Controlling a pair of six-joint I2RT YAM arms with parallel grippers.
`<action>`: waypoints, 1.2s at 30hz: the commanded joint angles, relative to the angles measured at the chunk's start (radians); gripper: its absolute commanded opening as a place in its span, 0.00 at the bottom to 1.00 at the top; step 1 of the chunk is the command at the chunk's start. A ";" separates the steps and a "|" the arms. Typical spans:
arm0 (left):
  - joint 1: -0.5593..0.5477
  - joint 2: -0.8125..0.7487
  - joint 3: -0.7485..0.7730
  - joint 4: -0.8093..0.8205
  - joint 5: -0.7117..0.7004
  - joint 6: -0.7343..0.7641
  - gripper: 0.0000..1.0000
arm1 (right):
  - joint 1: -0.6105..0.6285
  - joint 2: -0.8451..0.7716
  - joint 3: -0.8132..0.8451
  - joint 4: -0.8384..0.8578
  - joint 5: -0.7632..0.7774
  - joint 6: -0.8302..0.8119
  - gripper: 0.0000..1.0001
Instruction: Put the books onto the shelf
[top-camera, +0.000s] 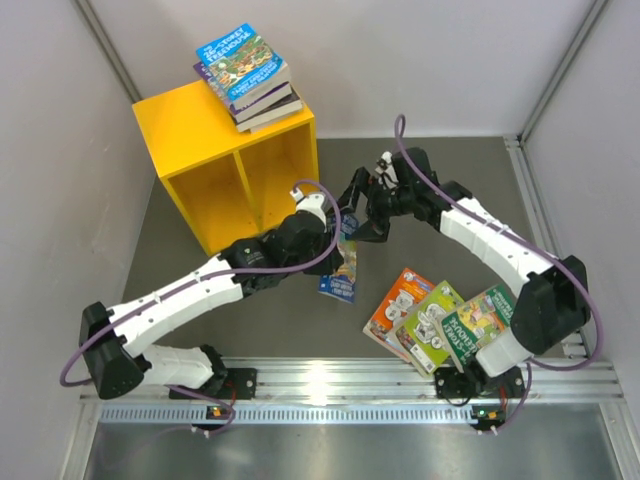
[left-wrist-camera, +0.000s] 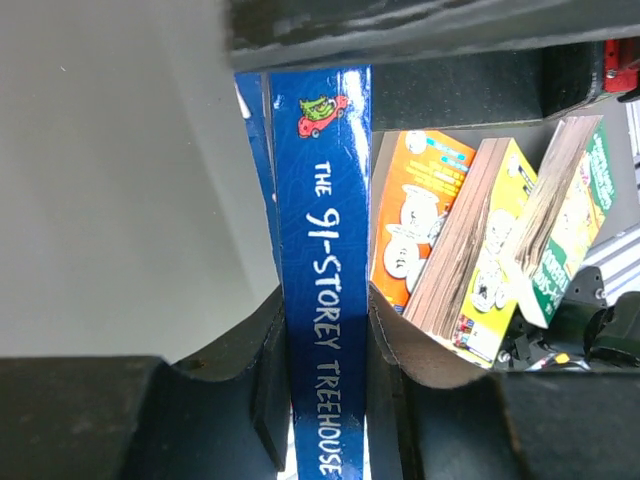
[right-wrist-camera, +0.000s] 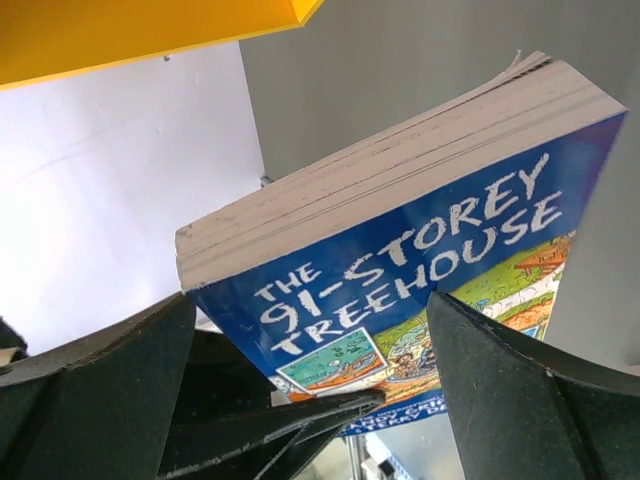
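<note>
My left gripper (top-camera: 337, 240) is shut on a blue book (top-camera: 340, 276), which hangs spine-up above the table, right of the yellow shelf (top-camera: 200, 165). In the left wrist view its spine (left-wrist-camera: 320, 250) runs between my fingertips (left-wrist-camera: 325, 310). My right gripper (top-camera: 362, 222) stands open just behind this book. The right wrist view shows the book's cover (right-wrist-camera: 400, 270) framed by the wide-set jaws of the right gripper (right-wrist-camera: 310, 340), without visible contact. A stack of books (top-camera: 247, 75) lies on top of the shelf. Orange (top-camera: 398, 300), lime (top-camera: 430, 322) and green (top-camera: 482, 322) books lie overlapped at the right.
The shelf has two compartments that open toward the arms, split by a central divider (top-camera: 243, 185). White walls enclose the table on the left, back and right. A metal rail (top-camera: 350, 385) runs along the near edge by the arm bases.
</note>
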 joint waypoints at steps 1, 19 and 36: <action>-0.017 0.017 0.071 0.132 0.112 0.027 0.00 | 0.051 0.043 0.101 0.049 0.059 -0.017 0.96; -0.019 0.126 0.174 0.151 0.209 0.015 0.06 | 0.207 0.173 0.232 -0.197 0.184 -0.100 0.00; 0.046 -0.079 0.192 0.000 0.115 0.019 0.99 | -0.013 -0.034 0.116 -0.168 0.087 -0.206 0.00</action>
